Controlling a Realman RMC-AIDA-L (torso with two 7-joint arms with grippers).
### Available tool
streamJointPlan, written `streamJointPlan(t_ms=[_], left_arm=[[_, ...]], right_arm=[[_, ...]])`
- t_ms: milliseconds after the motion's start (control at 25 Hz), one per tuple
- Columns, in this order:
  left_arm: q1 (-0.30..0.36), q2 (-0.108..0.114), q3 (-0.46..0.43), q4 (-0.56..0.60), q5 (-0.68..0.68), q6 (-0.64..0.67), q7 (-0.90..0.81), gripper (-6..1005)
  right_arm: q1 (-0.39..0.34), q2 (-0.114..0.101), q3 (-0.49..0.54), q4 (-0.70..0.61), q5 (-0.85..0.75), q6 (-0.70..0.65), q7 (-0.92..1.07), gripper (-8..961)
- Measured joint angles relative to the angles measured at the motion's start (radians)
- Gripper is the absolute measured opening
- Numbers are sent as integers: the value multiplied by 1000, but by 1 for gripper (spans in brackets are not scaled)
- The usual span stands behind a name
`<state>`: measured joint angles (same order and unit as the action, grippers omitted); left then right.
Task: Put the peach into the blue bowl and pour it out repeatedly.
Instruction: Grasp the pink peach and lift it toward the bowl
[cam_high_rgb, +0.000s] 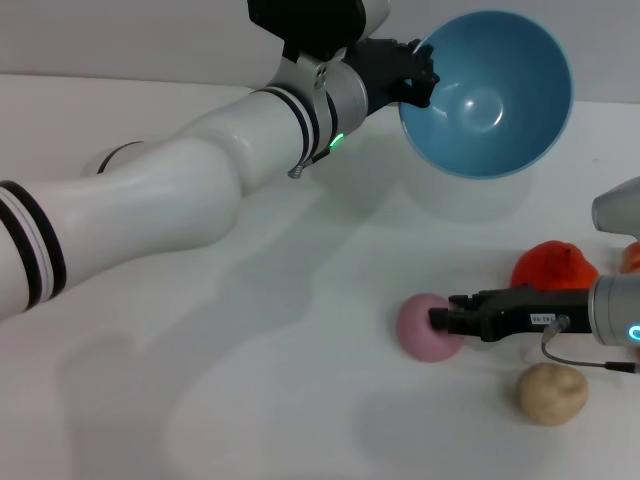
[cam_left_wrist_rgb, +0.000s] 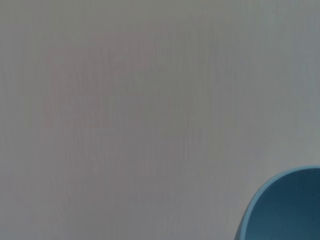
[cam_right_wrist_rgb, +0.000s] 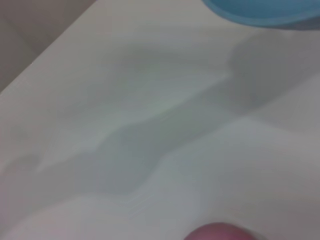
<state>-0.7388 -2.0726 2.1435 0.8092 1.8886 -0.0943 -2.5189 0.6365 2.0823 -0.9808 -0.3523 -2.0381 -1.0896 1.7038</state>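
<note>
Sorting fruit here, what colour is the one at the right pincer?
Pink; the peach shows best in the head view.

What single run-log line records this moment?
left gripper: holds bowl raised, tilted, empty | right gripper: at peach on table | peach not in bowl

You are looking at a light blue bowl (cam_high_rgb: 487, 95), a shade paler inside around its base. The peach (cam_high_rgb: 425, 326) is showing matte pink. A black right gripper (cam_high_rgb: 442, 320) and a black left gripper (cam_high_rgb: 418, 75) are standing out against the white table (cam_high_rgb: 250, 380). The arms are showing white with black bands. An orange-red fruit (cam_high_rgb: 553, 268) and a beige lump (cam_high_rgb: 551, 392) are sitting alongside.
</note>
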Motion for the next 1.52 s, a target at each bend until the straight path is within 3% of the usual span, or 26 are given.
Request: streamJointPlan(t_ms=[240, 440, 560, 760, 1000, 1200, 1520], left_arm=[[-5, 0, 0, -12, 4, 0, 0, -2], [-5, 1, -1, -16, 5, -1, 6, -2], [-6, 1, -1, -23, 6, -1, 11, -2], [-7, 2, -1, -27, 6, -1, 6, -2], [-7, 1, -1, -27, 6, 4, 11, -1], [-5, 1, 0, -25, 6, 5, 11, -2], [-4, 0, 15, -24, 6, 5, 11, -1]], right_arm=[[-16, 0, -7, 15, 127, -11, -119, 453], [-18, -2, -9, 9, 139, -18, -130, 266], [-17, -3, -7, 5, 140, -28, -129, 25], [-15, -9, -9, 13, 134, -36, -95, 13], [-61, -18, -8, -40, 133, -106, -52, -2], [-69, -18, -9, -41, 128, -100, -33, 52], [-37, -8, -36, 7, 122, -37, -33, 331]])
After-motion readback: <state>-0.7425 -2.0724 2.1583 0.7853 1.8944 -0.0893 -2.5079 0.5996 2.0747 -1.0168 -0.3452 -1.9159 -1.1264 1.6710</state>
